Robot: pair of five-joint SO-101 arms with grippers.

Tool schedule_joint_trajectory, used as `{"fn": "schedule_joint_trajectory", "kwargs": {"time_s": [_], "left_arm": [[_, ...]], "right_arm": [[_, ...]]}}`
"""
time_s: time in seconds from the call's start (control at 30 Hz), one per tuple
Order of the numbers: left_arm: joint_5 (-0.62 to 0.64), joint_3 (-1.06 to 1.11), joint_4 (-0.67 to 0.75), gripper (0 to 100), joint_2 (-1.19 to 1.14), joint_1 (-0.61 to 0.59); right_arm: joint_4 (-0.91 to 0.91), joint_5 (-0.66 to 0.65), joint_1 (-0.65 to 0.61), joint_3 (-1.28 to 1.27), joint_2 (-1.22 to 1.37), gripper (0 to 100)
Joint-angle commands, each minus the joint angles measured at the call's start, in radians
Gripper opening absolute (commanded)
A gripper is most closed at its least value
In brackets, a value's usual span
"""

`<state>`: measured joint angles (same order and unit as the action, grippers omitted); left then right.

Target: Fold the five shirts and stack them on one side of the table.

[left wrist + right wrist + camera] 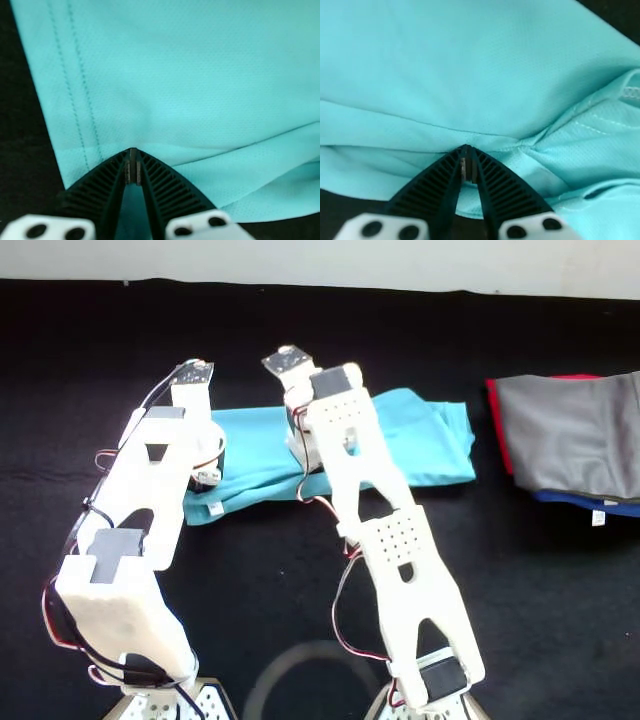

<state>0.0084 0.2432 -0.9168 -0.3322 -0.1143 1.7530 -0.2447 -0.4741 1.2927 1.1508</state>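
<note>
Turquoise mesh shirt (420,445) pinched: left hand (132,169), right hand (467,167).

- The worktop (250,590) is matte black from edge to edge, with a soft, cloth-like surface that takes little shine.
- Along the worktop's far edge runs a plain, pale wall (400,260), meeting the black in a slightly uneven line.
- By the worktop's near edge, a faint pale ring (290,648) marks the black surface.
- The light is even and diffuse, and shadows are soft.
</note>
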Motion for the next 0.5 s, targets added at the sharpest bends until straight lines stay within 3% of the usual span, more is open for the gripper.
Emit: {"fn": "schedule_joint_trajectory", "kwargs": {"time_s": [0.0, 0.2, 0.47], "left_arm": [[0.005, -0.002, 0.026, 1, 0.015, 0.012], [0.005, -0.002, 0.026, 1, 0.015, 0.012], [0.005, -0.002, 0.026, 1, 0.015, 0.012]], "right_arm": [[0.013, -0.011, 0.005, -0.064, -0.170, 0.5], [-0.018, -0.011, 0.005, -0.249, -0.312, 0.5], [-0.360, -0.009, 0.005, -0.326, -0.312, 0.5]]}}
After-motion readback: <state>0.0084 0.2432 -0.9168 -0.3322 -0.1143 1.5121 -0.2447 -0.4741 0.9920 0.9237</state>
